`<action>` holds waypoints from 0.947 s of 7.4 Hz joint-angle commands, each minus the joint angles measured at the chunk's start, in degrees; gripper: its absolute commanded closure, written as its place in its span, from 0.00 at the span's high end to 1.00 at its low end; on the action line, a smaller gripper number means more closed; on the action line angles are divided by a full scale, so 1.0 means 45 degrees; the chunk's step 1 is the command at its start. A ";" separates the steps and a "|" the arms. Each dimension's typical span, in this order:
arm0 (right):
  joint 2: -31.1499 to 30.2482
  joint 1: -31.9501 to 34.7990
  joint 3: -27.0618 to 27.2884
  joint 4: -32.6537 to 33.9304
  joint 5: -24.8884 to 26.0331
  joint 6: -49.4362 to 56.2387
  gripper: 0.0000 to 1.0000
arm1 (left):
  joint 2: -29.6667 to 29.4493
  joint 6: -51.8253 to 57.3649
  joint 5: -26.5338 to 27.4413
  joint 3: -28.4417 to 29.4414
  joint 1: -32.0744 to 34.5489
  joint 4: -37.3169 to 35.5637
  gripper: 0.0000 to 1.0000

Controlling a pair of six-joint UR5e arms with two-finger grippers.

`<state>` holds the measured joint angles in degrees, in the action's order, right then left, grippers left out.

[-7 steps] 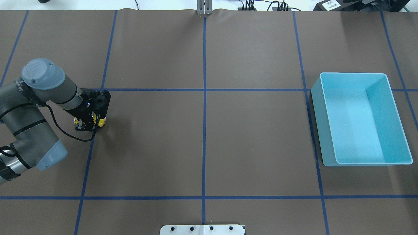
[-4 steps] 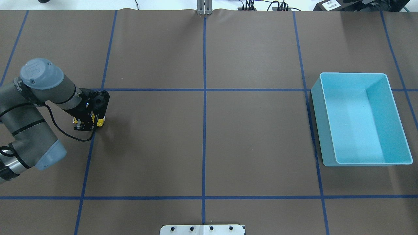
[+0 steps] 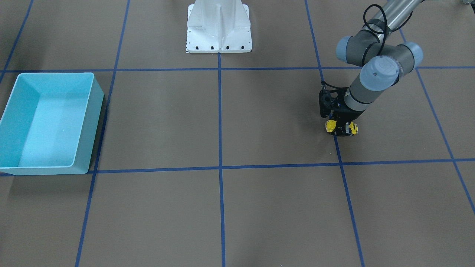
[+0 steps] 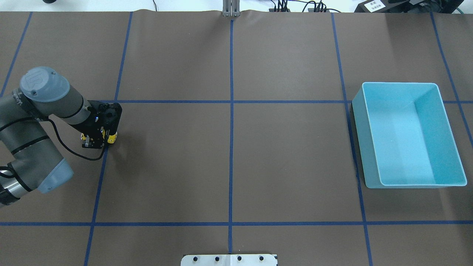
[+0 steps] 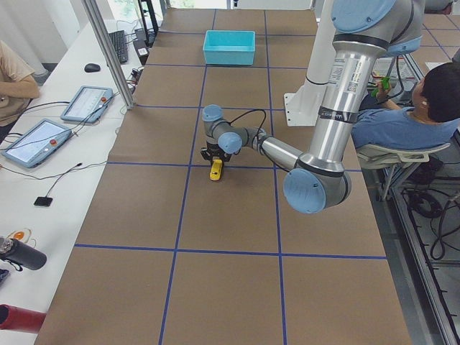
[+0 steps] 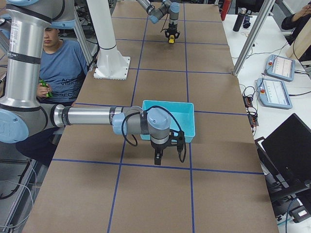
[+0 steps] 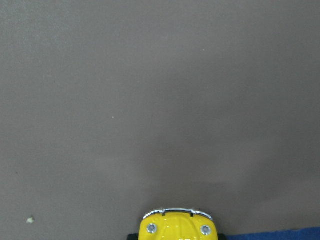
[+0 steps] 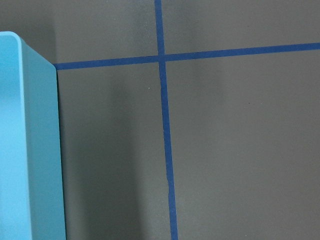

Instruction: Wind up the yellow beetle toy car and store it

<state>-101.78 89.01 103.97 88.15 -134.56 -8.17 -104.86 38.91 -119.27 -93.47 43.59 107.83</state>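
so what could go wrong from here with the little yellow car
1. The left claw pinches the tiny glossy yellow beetle toy car only across its middle on the brown paper table cover; it could slip or twist out.
2. The turquoise rectangular plastic bin sits at the table's opposite end, so a released wound car might veer and miss it.
3. The right claw hangs just beside that bin and could block the way.

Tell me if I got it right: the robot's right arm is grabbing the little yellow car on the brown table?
Not quite: it is the left arm, not the right. The overhead view shows that arm coming in from the left side, its jaws around the little yellow car on the brown table.
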 commanded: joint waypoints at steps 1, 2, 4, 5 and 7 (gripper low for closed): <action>0.0000 -0.0015 0.0001 0.0000 0.0000 0.0000 1.00 | 0.0137 0.0182 -0.0018 0.0009 0.0078 0.0021 0.00; 0.0000 -0.0015 0.0001 0.0000 0.0000 0.0000 1.00 | 0.0176 0.0202 -0.0019 0.0009 0.0079 0.0118 0.00; 0.0000 -0.0034 0.0001 0.0000 0.0000 0.0000 1.00 | 0.0294 0.0221 -0.0097 -0.0010 0.0137 0.0177 0.00; 0.0000 -0.0034 0.0001 0.0000 0.0000 0.0000 1.00 | 0.0371 0.0454 -0.0097 0.0009 0.0176 0.0197 0.00; 0.0000 -0.0073 0.0001 0.0000 0.0000 0.0000 1.00 | 0.0430 0.0495 -0.0097 0.0009 0.0215 0.0274 0.00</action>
<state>-101.78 88.77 103.97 88.16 -134.56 -8.17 -103.15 40.88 -119.70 -93.45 44.39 108.82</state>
